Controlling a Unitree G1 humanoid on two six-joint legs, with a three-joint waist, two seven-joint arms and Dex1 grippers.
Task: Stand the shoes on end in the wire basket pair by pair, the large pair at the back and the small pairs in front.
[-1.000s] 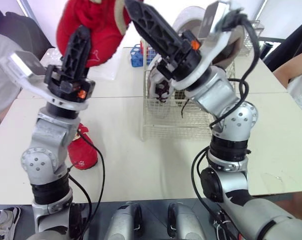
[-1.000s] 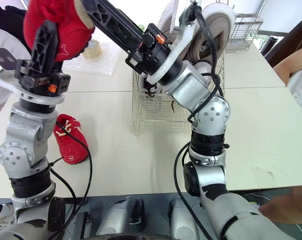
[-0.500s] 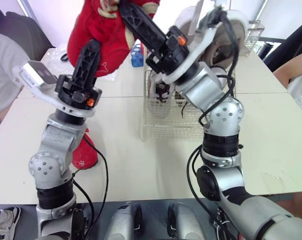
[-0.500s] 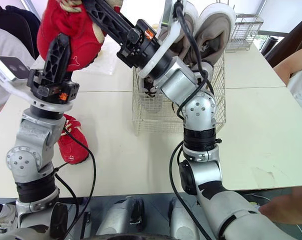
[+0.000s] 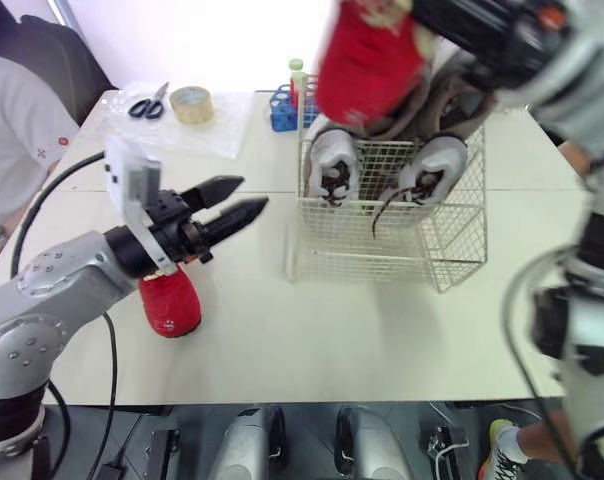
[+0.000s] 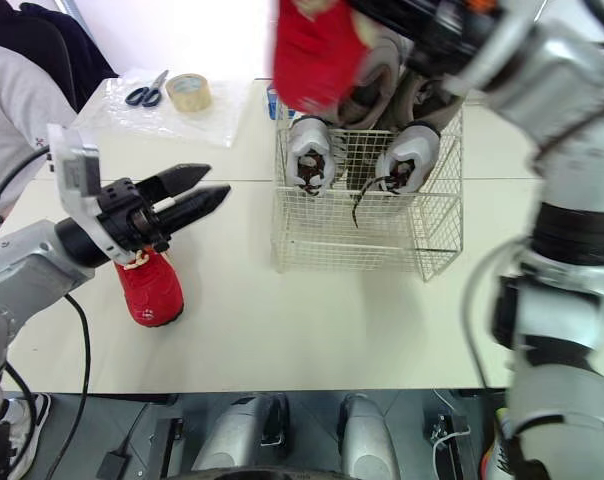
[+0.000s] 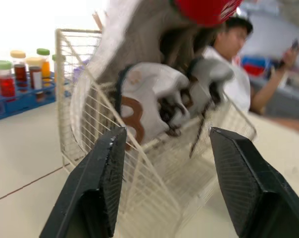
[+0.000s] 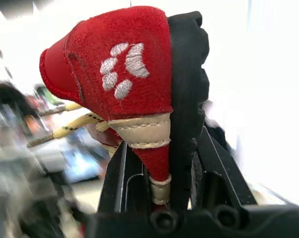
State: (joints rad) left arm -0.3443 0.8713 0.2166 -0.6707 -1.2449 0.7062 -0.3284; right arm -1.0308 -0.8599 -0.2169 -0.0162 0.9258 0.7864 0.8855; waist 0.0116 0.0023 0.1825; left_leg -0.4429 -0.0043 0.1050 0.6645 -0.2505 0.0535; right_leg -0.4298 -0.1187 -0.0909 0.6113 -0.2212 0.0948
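My right gripper [image 8: 159, 114] is shut on a red shoe [image 5: 367, 60] with a white paw print, holding it above the wire basket [image 5: 382, 250]. In the basket a small grey pair [image 5: 334, 165] stands on end in front, and a large beige pair [image 5: 437, 95] rises behind it. My left gripper [image 5: 250, 194] is open with nothing in it, well above the table left of the basket, fingers pointing at it. The second red shoe [image 5: 170, 305] lies on the table under my left forearm.
At the back left lie scissors [image 5: 147, 100] and a tape roll [image 5: 190, 103] on a plastic sheet, and a blue tube rack [image 5: 282, 110] stands behind the basket. A person in a grey shirt [image 5: 12, 130] sits at the left edge. Another person [image 7: 233, 49] sits beyond the basket.
The red shoe passed from my left gripper to my right one. The left gripper opened and came partway down beside the basket. The right arm carried the shoe rightwards over the basket.
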